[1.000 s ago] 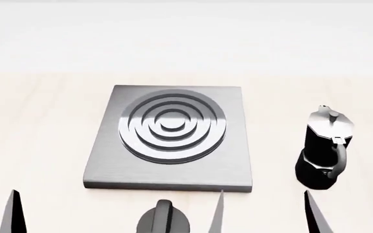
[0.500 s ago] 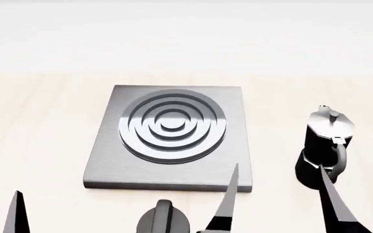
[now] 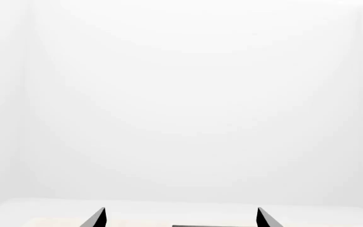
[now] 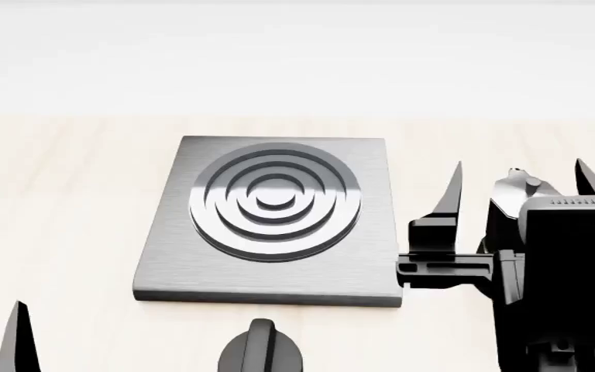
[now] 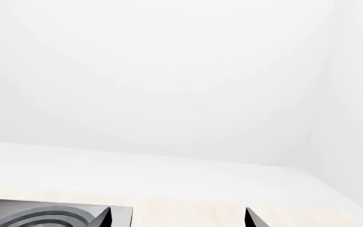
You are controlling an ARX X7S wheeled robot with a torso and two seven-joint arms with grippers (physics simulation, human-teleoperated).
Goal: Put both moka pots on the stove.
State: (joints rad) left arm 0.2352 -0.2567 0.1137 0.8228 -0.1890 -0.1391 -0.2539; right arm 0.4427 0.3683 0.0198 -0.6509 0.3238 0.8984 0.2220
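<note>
On pale wooden table, stove is seen lying flat, burner bare. Beside its right edge, one moka pot stands upright, largely hidden behind right gripper; only lid is shown. Fingers are spread wide, not yet around pot, nothing held. Second pot is not made out. Left gripper is cut off, tips parted, empty. Dial knob is cropped at bottom edge.

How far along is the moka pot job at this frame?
Done: nothing. The stove is bare, with no pot on it.
In hand: the right gripper is open, its fingers not yet around the moka pot standing on the table right of the stove; no grasp visible. The left gripper is open and idle.
Left: grasp and place that pot; the second pot is out of view.
</note>
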